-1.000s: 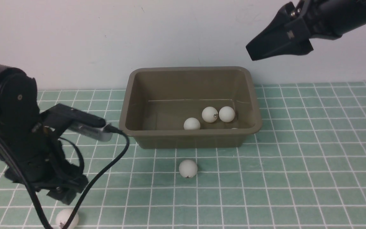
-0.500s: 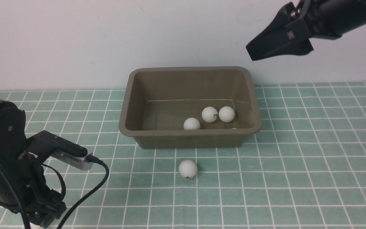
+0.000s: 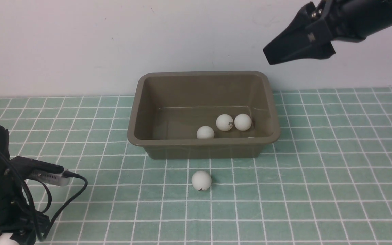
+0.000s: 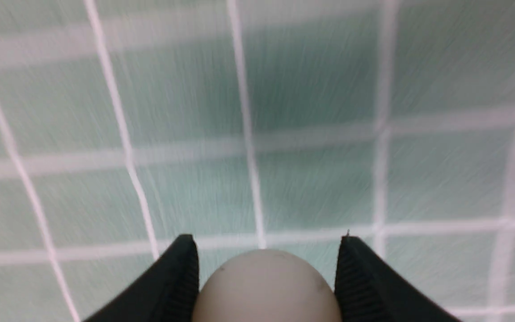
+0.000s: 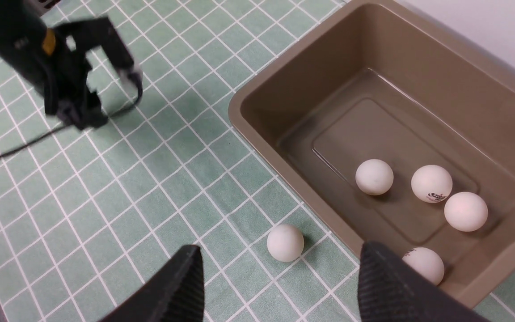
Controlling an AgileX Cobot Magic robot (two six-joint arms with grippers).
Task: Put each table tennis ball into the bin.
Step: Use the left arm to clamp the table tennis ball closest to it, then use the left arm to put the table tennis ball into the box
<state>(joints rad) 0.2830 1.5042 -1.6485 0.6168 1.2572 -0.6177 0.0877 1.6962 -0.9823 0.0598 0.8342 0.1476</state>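
The olive-brown bin [image 3: 202, 145] stands at the back middle of the mat, and several table tennis balls [image 5: 374, 176] lie in it. One more ball [image 3: 201, 180] rests on the mat just in front of the bin. At the near left corner my left gripper [image 4: 266, 241] is down at the mat. Its ribbed fingers [image 4: 181, 286] press both sides of another ball [image 4: 266, 290]. In the front view only a sliver of that ball [image 3: 4, 241] shows under the arm. My right gripper [image 3: 268, 57] hangs high beside the bin's right end, open and holding nothing.
A green checked mat [image 3: 318, 170] covers the table, with a white wall [image 3: 80, 41] close behind the bin. A black cable [image 3: 77, 190] loops out from the left wrist over the mat.
My left arm has dropped and drawn back toward the near left corner, coming down over the ball there. Its fingers have shut on that ball. The right arm and the other balls are unmoved.
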